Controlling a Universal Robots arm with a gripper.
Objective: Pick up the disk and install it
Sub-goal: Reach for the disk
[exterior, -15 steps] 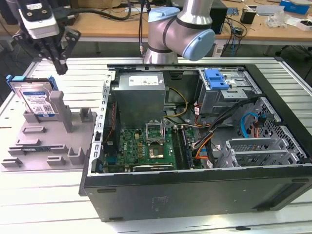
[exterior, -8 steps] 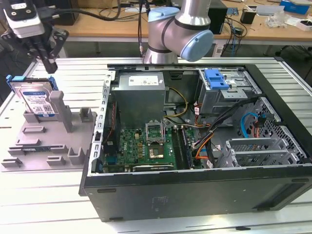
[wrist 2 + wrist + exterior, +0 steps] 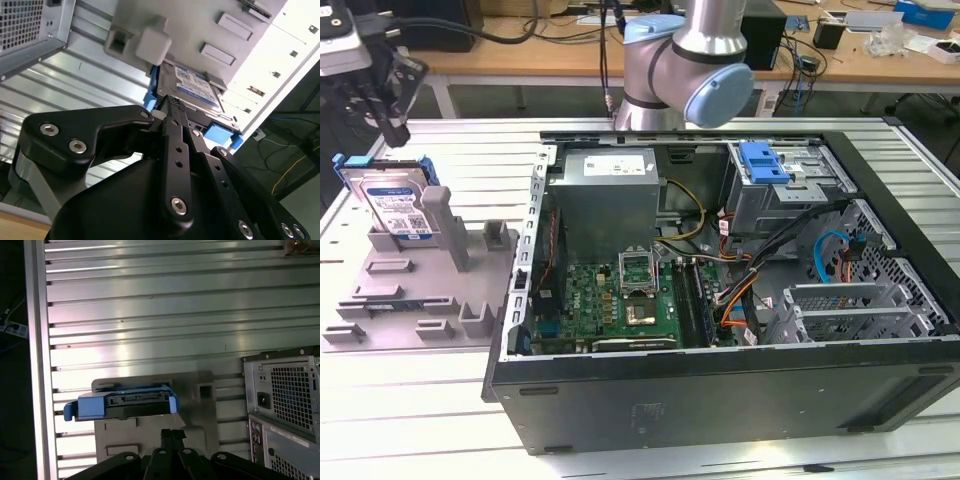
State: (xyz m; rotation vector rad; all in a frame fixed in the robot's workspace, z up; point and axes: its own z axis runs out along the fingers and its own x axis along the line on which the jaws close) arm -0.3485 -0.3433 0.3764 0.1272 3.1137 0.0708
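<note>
Clenched on nothing: gripper [image 3: 395,135], fingertips [image 3: 168,433] pressed together, poised close above the disk [image 3: 390,200]. Untouched so far, standing on edge in its blue carrier, slotted into a grey holder [image 3: 415,300] at the exterior view's left. Reads as the approach of step 1, the pick, with the install not begun. Calls for parting the jaws first, then squaring up over the carrier's top edge, clear of the holder's posts. Underneath, a ribbed aluminium table [image 3: 400,420]. Beside the holder, 1 open computer case [image 3: 720,400], with a blue bracket [image 3: 760,160] on its drive cage. Further back, wooden benches [image 3: 570,55] strewn with cables and gear.
</note>
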